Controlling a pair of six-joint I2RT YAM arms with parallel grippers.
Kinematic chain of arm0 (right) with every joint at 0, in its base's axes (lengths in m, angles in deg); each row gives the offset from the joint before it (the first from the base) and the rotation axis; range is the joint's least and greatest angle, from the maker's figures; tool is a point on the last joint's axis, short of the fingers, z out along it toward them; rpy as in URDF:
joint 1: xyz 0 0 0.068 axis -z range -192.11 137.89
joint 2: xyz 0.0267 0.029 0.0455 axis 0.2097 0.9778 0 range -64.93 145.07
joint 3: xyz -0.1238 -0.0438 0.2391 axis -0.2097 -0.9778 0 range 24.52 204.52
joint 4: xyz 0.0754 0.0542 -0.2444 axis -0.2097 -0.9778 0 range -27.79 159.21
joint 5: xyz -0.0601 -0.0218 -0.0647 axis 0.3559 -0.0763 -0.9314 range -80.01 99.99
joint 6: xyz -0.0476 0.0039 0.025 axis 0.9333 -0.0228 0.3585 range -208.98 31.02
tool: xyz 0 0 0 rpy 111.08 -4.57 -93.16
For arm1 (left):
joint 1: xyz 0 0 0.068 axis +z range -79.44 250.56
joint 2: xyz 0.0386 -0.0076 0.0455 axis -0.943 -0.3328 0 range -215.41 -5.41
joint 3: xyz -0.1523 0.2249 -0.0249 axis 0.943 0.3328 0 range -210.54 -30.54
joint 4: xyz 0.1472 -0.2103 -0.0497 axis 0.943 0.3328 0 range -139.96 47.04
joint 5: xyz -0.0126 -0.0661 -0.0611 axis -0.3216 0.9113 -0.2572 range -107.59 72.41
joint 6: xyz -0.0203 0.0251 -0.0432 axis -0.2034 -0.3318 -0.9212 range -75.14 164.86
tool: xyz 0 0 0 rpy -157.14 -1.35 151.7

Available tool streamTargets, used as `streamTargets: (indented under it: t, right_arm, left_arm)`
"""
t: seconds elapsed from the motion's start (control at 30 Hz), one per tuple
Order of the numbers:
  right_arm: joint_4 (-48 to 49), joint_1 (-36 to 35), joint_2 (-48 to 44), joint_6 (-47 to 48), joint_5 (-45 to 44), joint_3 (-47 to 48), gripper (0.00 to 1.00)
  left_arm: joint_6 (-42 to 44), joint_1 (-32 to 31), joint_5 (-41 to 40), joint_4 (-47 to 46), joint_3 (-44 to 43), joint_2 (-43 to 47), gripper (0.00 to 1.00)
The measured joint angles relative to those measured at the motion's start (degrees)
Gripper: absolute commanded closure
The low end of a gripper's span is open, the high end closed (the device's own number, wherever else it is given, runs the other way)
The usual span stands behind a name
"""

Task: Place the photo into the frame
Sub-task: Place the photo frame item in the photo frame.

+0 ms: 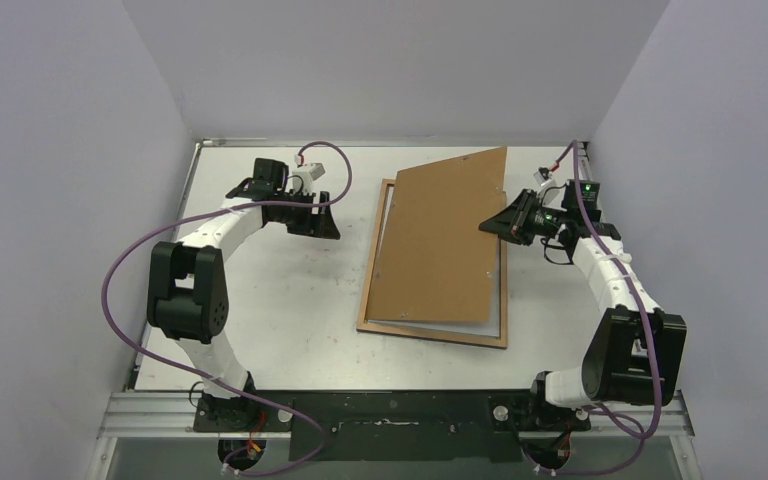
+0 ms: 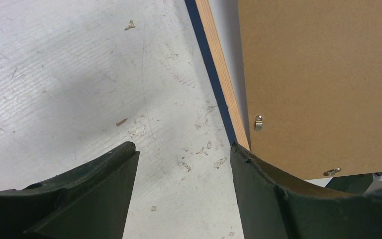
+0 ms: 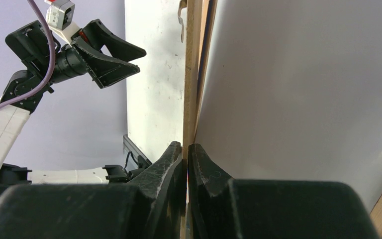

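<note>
A: From above, the frame (image 1: 435, 335) lies flat mid-table, wood side up; the right gripper (image 1: 505, 225) pinches the right edge of the backing board (image 1: 445, 235), which tilts over the frame; the left gripper (image 1: 328, 218) hangs spread, well apart

B: We judge the board stiff and light, best held by its edge; the frame's thin rails want gentle handling

A: Left wrist: fingers wide over the table (image 2: 79, 74), just beside the frame's rail; metal tabs (image 2: 258, 122) sit on the board

B: Right wrist: the pincer is closed on the board's thin edge; a pale sheet (image 3: 298, 99) beyond may be the photo's white back, we cannot tell; a print would be floppy, so we would lift it by a corner

A: We read no brand or writing anywhere
</note>
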Motion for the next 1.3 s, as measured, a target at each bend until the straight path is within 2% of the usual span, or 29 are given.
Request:
streamTargets:
  t: [0.93,1.3]
  right_arm:
    - [-1.33,-1.25,0.13,1.66,-0.15,-0.2,0.95]
    - [-2.69,-1.49,5.11,2.95,-0.66,-0.2,0.95]
  left_arm:
    - [-0.11,0.0,-0.24,-0.04,0.0,0.0,0.35]
    - [-0.2,0.0,-0.24,-0.07,0.0,0.0,0.35]
